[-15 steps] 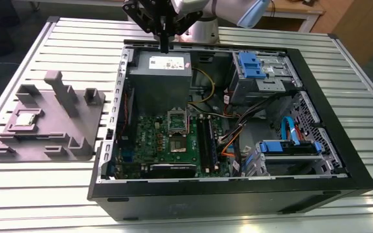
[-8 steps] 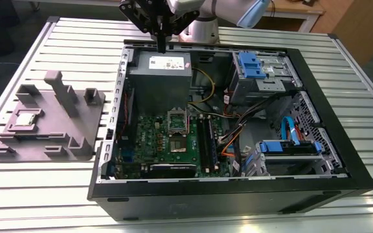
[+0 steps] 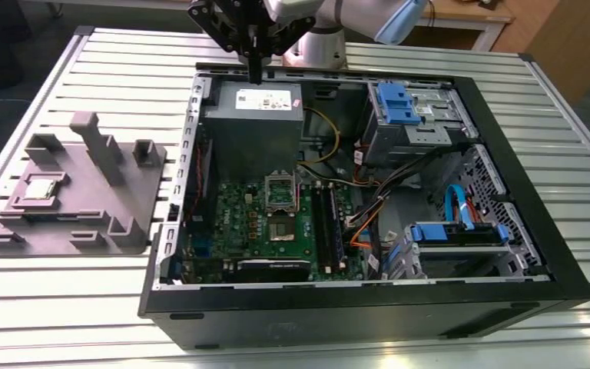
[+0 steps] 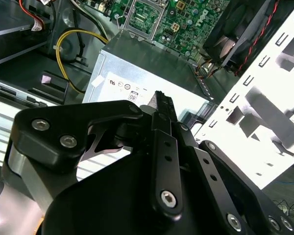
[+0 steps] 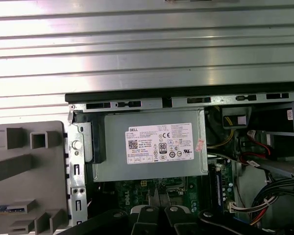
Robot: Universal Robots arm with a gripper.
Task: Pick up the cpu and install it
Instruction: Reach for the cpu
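Right now my fingers are drawn together, tip against tip with no gap that I can see, and they hold nothing. My gripper (image 3: pixel 257 74) points straight down and hangs over the far edge of the power supply (image 3: pixel 253 101), close to the case wall behind it. In the second wrist view the closed tips (image 4: pixel 162 102) stand out as one narrow black bar against the power supply's pale labelled lid (image 4: pixel 137 81), and I cannot tell from that view whether they touch it.

Behind the fingers, my black linkage fans out to the gripper body, and my arm (image 3: pixel 321 15) rises pale grey with a blue joint cap at the far end of the table.

The open computer case (image 3: pixel 377 311) lies flat on the slatted metal table (image 3: pixel 120 61). Inside it, nearer than the power supply, sits the green motherboard (image 3: pixel 274 227), with the open silver socket frame (image 3: pixel 280 187) on it and the black memory sticks (image 3: pixel 323 219) just beside that, toward the exterior view's right.

The cpu (image 3: pixel 45 188) is well apart from me. It lies flat in a recess of the grey tray (image 3: pixel 70 227), which rests on the table at the exterior view's left of the case.
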